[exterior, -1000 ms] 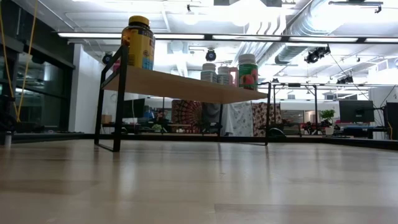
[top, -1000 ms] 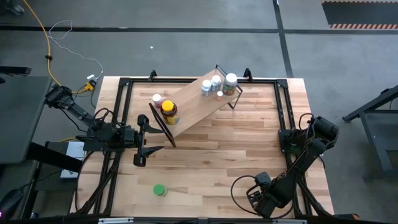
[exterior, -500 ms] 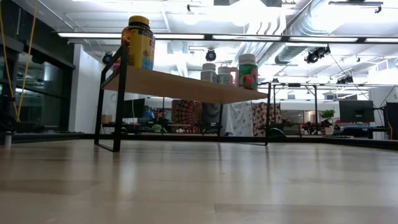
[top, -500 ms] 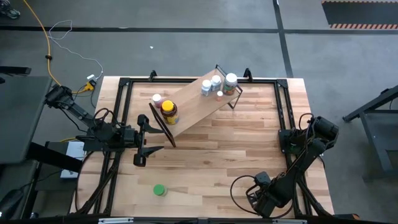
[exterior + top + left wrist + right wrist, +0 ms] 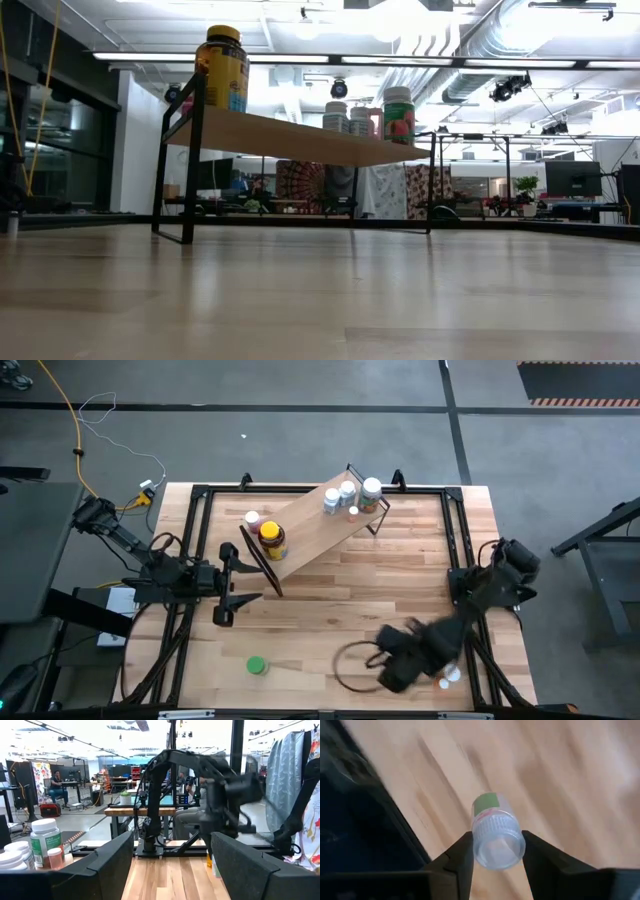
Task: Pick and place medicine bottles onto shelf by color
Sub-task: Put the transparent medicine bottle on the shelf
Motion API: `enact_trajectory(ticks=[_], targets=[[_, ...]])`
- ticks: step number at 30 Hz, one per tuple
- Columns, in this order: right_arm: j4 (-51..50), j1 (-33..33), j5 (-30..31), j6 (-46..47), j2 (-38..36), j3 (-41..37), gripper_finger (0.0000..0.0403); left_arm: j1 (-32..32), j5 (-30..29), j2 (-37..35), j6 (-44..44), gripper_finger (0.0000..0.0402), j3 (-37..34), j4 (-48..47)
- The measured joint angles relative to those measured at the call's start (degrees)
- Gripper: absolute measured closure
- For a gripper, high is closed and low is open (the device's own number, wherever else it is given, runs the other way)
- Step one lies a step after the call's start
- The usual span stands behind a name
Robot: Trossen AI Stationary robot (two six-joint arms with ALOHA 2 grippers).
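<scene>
The light-wood shelf (image 5: 318, 528) stands slantwise on the table's far middle on its black wire ends. On it stand an amber jar with a yellow lid (image 5: 271, 538), a white-capped pink bottle (image 5: 252, 518) and white bottles (image 5: 347, 492) at its far right end. A green bottle (image 5: 256, 666) stands on the tabletop near the front edge. My right gripper (image 5: 397, 658), blurred, hangs over the near right of the table, shut on a white-capped bottle (image 5: 494, 831) with a green label. My left gripper (image 5: 228, 585) waits open beside the shelf's left end. My right gripper pinches the white bottle at its cap end (image 5: 481, 851) between its two fingers, one on either side. The fingers (image 5: 462, 857) come from above, pointing steeply down. The bottle hangs below them, cap toward the wrist and body toward the wooden tabletop.
A white-capped bottle (image 5: 451, 674) and a tiny orange one (image 5: 442, 682) sit by the near right corner. A black frame (image 5: 200, 495) rims the tabletop. Bare wood (image 5: 330, 610) lies between the shelf and the front edge.
My right arm has swung from the near right corner toward the table's left and risen, its wrist rolling. This uncovers the white-capped bottle near that corner. The shelf, its bottles and the green bottle have stayed put.
</scene>
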Motion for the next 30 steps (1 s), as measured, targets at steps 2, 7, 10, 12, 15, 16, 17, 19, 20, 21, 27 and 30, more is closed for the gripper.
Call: enact_trajectory(ticks=[2,7,10,12,15,16,17,19,20,21,27,30], targets=[[-0.7,-4.1,2.1,-9.7,0.0,4.2,0.0278,0.0,0.0,0.0,0.0,0.0145,0.0,0.0],[-6.5,-15.8,5.2,-29.8,0.1,14.9,0.028,0.0,0.0,0.0,0.0,0.0145,0.0,-0.1],[-9.3,-23.4,8.0,-37.5,0.2,19.6,0.028,0.0,0.0,0.0,0.0,0.0145,0.0,-0.1],[-11.3,-28.6,8.7,-39.7,0.2,22.1,0.028,0.0,0.0,0.0,0.0,0.0145,0.0,-0.1],[-12.6,-36.0,7.8,-41.1,0.2,24.0,0.028,0.0,0.0,0.0,0.0,0.0145,0.0,-0.2],[-13.0,-38.3,7.5,-41.2,0.2,24.3,0.028,0.0,0.0,0.0,-0.1,0.0145,0.0,-0.2],[-13.1,-40.4,7.3,-41.3,0.2,24.5,0.028,0.0,0.0,0.0,-0.2,0.0145,0.0,-0.2],[-12.8,-44.2,4.9,-42.6,0.3,24.6,0.028,0.0,0.0,0.0,-0.2,0.0145,0.0,-0.2],[-12.3,-45.7,3.2,-43.5,0.7,24.6,0.028,0.0,0.0,0.0,-0.2,0.0145,0.0,-0.2],[-11.2,-46.9,1.3,-44.1,1.0,24.6,0.028,0.0,0.0,0.0,-0.2,0.0145,0.0,-0.2],[-14.5,-49.0,-1.7,-46.6,5.8,31.0,0.0275,0.0,0.0,0.0,-0.1,0.0145,0.0,0.0],[-21.2,-48.5,3.0,-46.4,10.4,38.2,0.0274,0.0,0.0,0.0,-0.2,0.0145,0.0,-0.1]])
